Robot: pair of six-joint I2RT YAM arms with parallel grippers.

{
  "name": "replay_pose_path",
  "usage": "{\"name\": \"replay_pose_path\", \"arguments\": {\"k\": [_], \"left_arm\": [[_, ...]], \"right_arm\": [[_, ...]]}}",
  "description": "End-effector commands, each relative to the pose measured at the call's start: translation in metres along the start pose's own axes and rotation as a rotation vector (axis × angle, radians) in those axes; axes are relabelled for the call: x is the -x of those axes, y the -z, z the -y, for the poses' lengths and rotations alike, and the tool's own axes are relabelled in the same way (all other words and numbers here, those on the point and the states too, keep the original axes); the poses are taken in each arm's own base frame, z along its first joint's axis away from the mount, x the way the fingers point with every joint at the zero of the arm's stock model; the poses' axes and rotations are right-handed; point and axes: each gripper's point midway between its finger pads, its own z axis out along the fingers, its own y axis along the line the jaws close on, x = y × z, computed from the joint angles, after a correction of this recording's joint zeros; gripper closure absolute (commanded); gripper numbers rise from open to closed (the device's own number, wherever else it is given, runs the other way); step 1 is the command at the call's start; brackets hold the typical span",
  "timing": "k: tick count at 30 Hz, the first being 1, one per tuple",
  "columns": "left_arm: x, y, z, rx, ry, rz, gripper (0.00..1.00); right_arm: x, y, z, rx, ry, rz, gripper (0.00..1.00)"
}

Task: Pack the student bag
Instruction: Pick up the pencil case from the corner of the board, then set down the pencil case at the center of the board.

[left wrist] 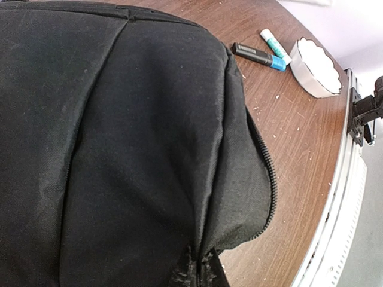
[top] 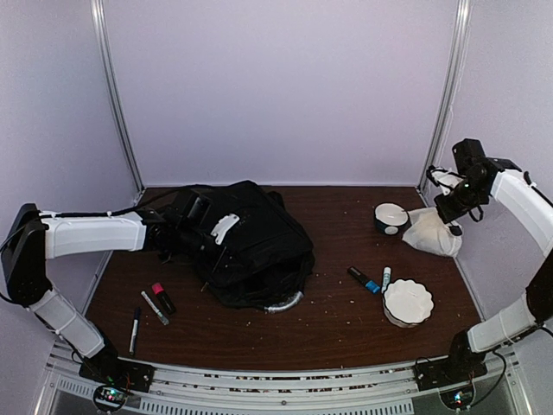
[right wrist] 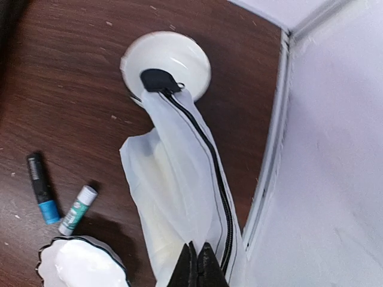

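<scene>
right claw (right wrist: 196,266): pinching white soft zip pouch (right wrist: 173,197) | left claw (left wrist: 196,272): pinching big black cloth backpack (left wrist: 119,149) | risk: tiny edge pinch, pouch may slip

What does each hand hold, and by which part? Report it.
Right hand: shut on the white zip pouch, pinching its end beside the zipper. Left hand: shut on the student bag, apparently by fabric at its open edge.

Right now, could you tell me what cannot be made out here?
The student bag's inside: top and left wrist views, its own fabric covers it.
White pouch's contents: right wrist view, opaque cloth.
Marker labels: top view, too small.
Scalloped dish: right wrist view, cut by bottom edge.
</scene>
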Motion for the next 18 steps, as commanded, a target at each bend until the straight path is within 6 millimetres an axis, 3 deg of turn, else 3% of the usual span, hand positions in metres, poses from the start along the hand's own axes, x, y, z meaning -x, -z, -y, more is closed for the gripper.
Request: {"name": "replay_pose_path", "arguments": {"k": [1, 5, 9, 18], "left_arm": [[0.032, 0.014, 0.003, 0.024, -0.042, 0.092, 1.0], [0.033, 0.014, 0.002, 0.025, -0.034, 0.089, 1.0], [0.035, 0.013, 0.001, 0.031, -0.029, 0.086, 1.0], [0.036, 0.009, -0.002, 0.035, -0.015, 0.076, 1.0]], "right_arm": [[0.049, 0.045, -0.042, 0.058, 0.159, 0.167, 1.0], [0.069, 0.072, -0.097, 0.17, 0.294, 0.243, 1.0], [0.077, 0.093, -0.146, 0.284, 0.401, 0.305, 1.0], [0.048, 0.103, -0.238, 0.477, 0.621, 0.324, 1.0]]}}
